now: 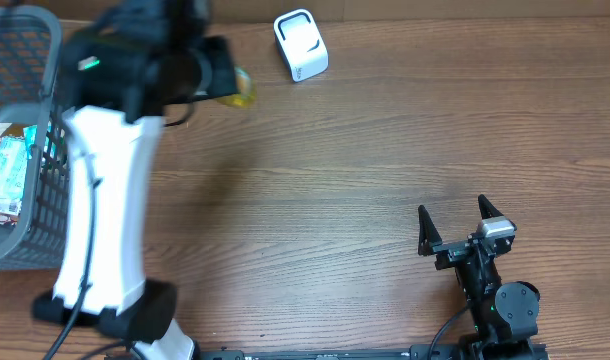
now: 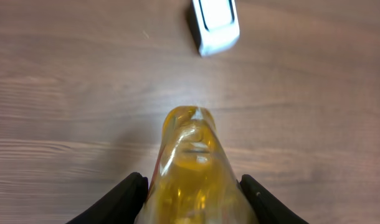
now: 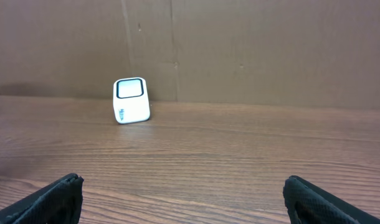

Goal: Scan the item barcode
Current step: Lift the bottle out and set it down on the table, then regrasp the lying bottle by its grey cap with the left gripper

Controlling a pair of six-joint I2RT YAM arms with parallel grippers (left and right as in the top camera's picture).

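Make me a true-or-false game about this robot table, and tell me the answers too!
1. The left gripper has its jaws around a yellow bottle. True.
2. The white scanner sits inside the basket. False: it stands on the table, well away from the basket.
3. The right gripper has its jaws open with nothing between them. True.
4. The basket has nothing in it. False: packets lie inside.
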